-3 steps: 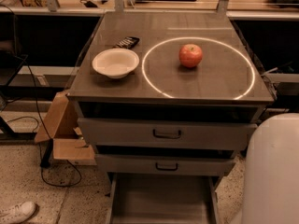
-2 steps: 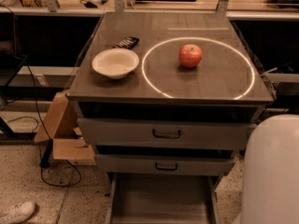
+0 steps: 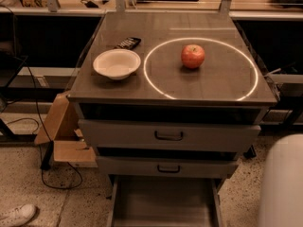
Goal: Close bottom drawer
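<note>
Gripper is out of frame, so we cannot tell whether its fingers are wide, narrow or holding anything. The only likely robot part we see is a white rounded body (image 3: 284, 183) at lower right, beside the cabinet and touching nothing. The bottom drawer (image 3: 163, 202) is at the foot of the cabinet, pulled well out toward the camera. Its flat grey tray is exposed and looks bare, and its front and handle are cut off by the lower edge. We judge the task not started: no contact with the drawer, and the whole push is left. The gripper has to reach the front, which is hidden here, and drive it straight in under the middle drawer (image 3: 168, 167). Counts: three drawers, with the middle one and the top drawer (image 3: 168, 135) each showing one dark loop handle. Both look in or nearly in. On the counter (image 3: 213, 86) are one apple (image 3: 192, 56) inside one white ring (image 3: 144, 72), one white bowl (image 3: 117, 64) just left of the ring, and one small dark item (image 3: 127, 43) behind the bowl. On the floor to the left are one cardboard box (image 3: 61, 131), one cable (image 3: 47, 174) and one white shoe (image 3: 16, 215).
</note>
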Available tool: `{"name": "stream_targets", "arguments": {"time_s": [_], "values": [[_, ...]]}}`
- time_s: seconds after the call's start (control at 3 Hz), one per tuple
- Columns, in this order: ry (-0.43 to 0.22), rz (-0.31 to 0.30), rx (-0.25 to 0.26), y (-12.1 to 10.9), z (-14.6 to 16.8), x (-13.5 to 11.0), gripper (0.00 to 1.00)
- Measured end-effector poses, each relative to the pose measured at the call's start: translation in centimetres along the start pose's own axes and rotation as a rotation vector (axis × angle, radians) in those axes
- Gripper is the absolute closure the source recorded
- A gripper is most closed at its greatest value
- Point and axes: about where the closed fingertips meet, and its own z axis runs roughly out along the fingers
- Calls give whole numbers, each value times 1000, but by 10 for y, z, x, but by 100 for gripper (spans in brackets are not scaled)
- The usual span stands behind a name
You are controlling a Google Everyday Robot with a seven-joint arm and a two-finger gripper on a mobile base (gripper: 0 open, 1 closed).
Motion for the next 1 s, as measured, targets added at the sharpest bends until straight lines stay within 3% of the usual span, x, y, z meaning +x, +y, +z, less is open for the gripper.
{"name": "stream_targets", "arguments": {"time_s": [0.33,1.0], "values": [[-56,76,-16,-6,11,2,100],[-76,107,-30,-10,25,1,100]]}}
